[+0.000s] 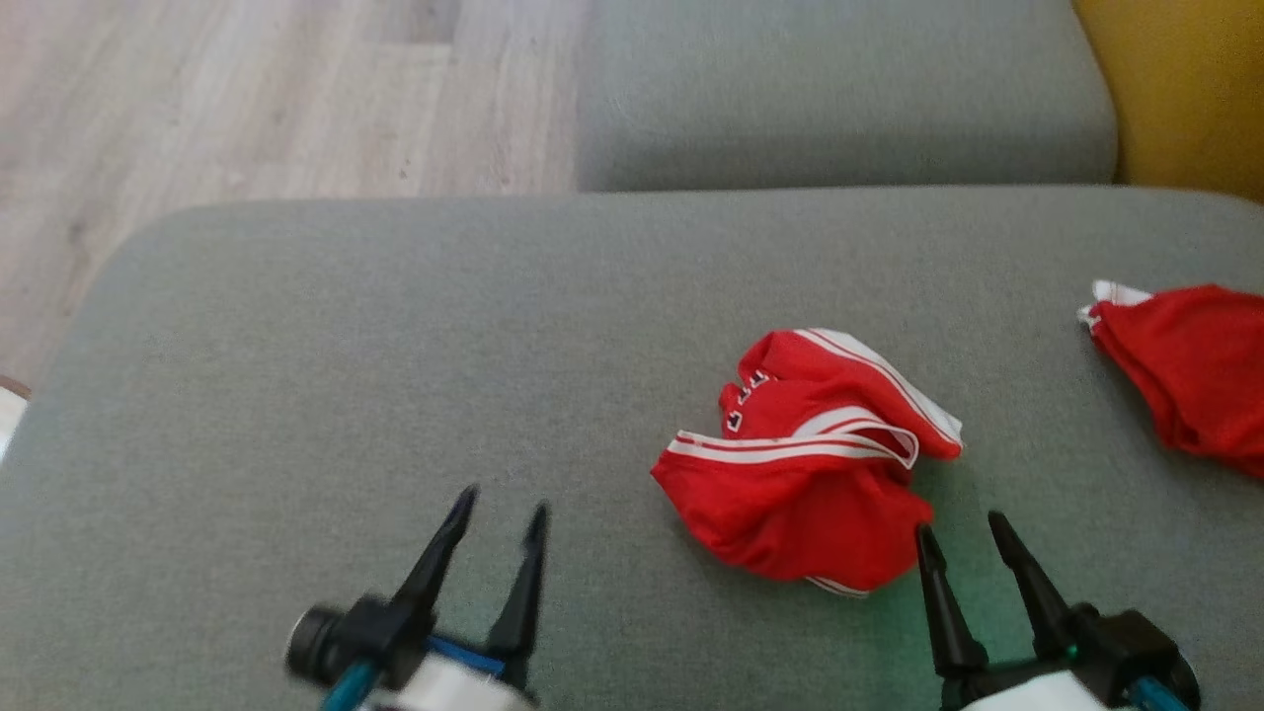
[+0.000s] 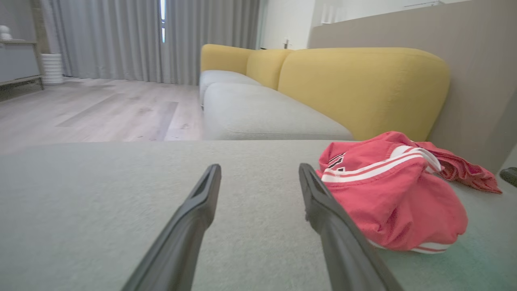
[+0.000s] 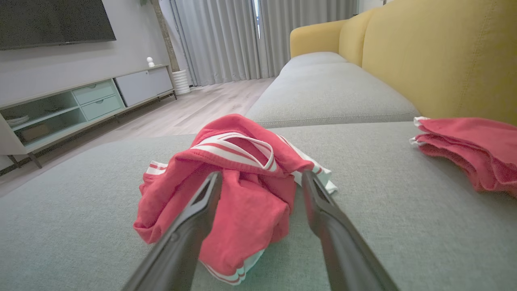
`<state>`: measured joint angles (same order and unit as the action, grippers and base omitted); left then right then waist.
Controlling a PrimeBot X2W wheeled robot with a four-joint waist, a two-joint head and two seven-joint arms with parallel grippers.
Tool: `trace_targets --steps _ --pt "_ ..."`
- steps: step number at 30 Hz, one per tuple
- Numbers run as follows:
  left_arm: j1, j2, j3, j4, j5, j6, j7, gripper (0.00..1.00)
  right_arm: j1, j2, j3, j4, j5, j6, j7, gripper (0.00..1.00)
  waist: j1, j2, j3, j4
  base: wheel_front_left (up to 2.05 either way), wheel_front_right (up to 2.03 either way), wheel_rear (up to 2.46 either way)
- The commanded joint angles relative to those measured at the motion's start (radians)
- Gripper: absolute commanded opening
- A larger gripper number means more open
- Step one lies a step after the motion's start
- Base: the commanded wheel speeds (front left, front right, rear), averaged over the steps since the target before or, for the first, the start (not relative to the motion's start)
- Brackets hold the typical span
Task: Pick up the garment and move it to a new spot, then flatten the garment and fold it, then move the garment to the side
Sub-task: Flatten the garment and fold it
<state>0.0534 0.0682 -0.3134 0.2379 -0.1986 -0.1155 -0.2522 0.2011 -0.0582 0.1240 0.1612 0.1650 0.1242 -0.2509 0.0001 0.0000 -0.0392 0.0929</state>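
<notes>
The red garment (image 1: 810,464) lies in a crumpled heap on the grey sofa cushion (image 1: 395,346), a bit right of the middle. It is all bunched up, so I think it needs lifting and spreading before any fold. The right gripper (image 1: 960,525) is wide open and holds nothing. Its fingers point at the near edge of the heap, likely to pinch it. The left gripper (image 1: 504,500) is wide open and empty too, over bare cushion. Another red cloth (image 1: 1185,365) lies well apart.
</notes>
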Motion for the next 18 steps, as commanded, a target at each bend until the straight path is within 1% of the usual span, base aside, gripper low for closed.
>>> trace_targets --steps 1,4,7,10,14,18 --pt "-0.110 -0.003 -0.012 0.015 -0.022 -0.010 -0.002 1.00 -0.068 -0.027 0.031 -0.038 -0.015 0.007 -0.011 1.00 -0.0001 0.0000 0.043 -0.024 0.00 0.00 0.00" --pt "-0.221 0.015 -0.113 0.079 -0.089 -0.014 0.022 1.00 -0.088 -0.041 0.043 -0.045 -0.028 0.007 -0.011 1.00 -0.0001 0.0000 0.095 -0.046 0.00 0.00 0.00" --pt "-0.332 0.058 -0.236 0.130 -0.197 -0.015 0.034 1.00 -0.113 -0.054 0.048 -0.051 -0.034 0.007 -0.011 1.00 -0.0001 0.0000 0.133 -0.069 0.00 0.00 0.00" --pt "-0.423 0.102 -0.338 0.174 -0.295 -0.015 0.031 1.00 -0.136 -0.063 0.053 -0.052 -0.037 0.007 -0.011 1.00 -0.0001 0.0000 0.158 -0.095 0.00 0.00 0.00" --pt "-0.506 0.150 -0.452 0.243 -0.409 -0.015 0.035 1.00 -0.158 -0.069 0.066 -0.055 -0.039 0.007 -0.011 1.00 -0.0001 0.0000 0.177 -0.130 0.00 0.00 0.00" --pt "-0.562 0.194 -0.560 0.280 -0.513 -0.015 0.035 1.00 -0.172 -0.068 0.073 -0.058 -0.040 0.007 -0.011 1.00 -0.0001 0.0000 0.191 -0.165 0.00 0.00 0.00"
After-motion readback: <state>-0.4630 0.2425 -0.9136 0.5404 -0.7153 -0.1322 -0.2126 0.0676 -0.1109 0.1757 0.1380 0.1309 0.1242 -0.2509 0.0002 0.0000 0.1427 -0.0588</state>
